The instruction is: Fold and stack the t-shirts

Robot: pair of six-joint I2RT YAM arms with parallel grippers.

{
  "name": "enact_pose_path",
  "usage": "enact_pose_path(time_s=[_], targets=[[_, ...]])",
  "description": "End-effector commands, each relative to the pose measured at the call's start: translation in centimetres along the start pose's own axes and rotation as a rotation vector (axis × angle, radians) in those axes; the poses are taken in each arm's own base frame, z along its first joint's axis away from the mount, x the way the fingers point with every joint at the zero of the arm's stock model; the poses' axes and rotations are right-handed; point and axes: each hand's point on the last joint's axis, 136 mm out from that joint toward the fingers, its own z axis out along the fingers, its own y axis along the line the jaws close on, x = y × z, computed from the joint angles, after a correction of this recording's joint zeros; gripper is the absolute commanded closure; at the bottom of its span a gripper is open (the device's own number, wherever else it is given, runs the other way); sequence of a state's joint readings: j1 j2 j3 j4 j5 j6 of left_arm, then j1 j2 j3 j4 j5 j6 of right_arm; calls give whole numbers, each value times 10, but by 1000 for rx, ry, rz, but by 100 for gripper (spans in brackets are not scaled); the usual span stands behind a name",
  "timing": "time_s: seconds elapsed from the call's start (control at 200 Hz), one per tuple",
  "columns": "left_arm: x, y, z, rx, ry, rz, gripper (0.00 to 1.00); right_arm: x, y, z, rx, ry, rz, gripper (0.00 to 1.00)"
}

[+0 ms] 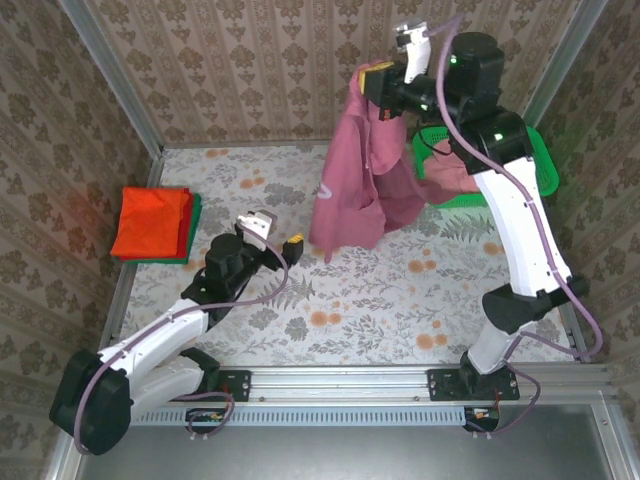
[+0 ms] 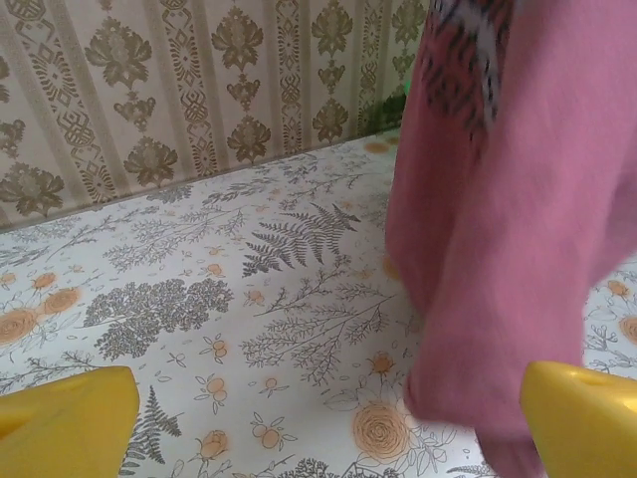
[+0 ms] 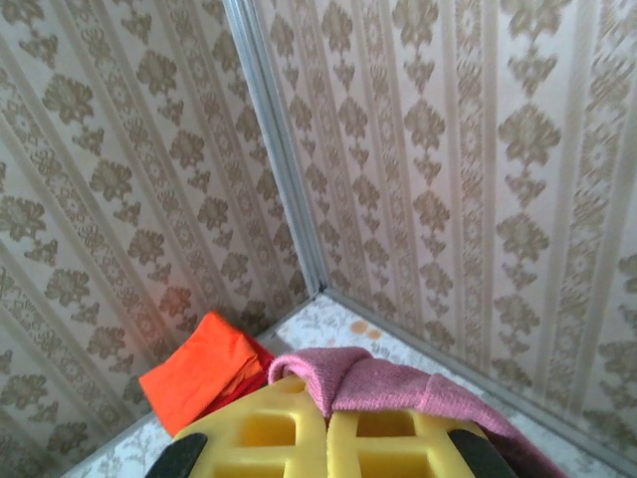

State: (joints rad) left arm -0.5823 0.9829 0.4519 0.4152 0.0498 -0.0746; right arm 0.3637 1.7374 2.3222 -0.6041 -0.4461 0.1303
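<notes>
The right gripper (image 1: 375, 78), yellow fingers pinched on a soft pink shirt (image 1: 350, 190), holds it high. The cloth hangs limp below it in loose folds, hem touching the floral table (image 1: 350, 310). Its dark-and-white print is too blurred to read. The left gripper (image 1: 280, 235) gapes empty beside the hem. Far to its left, an orange shirt (image 1: 150, 222) lies folded square on a green shirt (image 1: 192, 235).

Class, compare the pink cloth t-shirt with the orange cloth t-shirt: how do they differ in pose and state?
The pink cloth t-shirt hangs unfolded from the right tool; the orange cloth t-shirt lies folded flat. The pink one is lifted high; the orange one rests low atop a green t-shirt. Both are soft cloth t-shirts.
</notes>
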Motion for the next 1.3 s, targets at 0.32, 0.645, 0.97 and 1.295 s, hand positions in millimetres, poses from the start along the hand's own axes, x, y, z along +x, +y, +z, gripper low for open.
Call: enact_pose_path(time_s=[0.32,0.645,0.97,1.295], targets=[[16,9,-9,-26,24,-91,0,67,25,77,-130,165,55,100],[14,2,-22,-62,-2,-86,0,90,23,107,-108,195,110,100],[41,12,-34,-144,40,-181,0,139,16,181,-124,205,177,100],[67,17,-40,-295,150,-289,0,176,-22,226,48,212,154,16]])
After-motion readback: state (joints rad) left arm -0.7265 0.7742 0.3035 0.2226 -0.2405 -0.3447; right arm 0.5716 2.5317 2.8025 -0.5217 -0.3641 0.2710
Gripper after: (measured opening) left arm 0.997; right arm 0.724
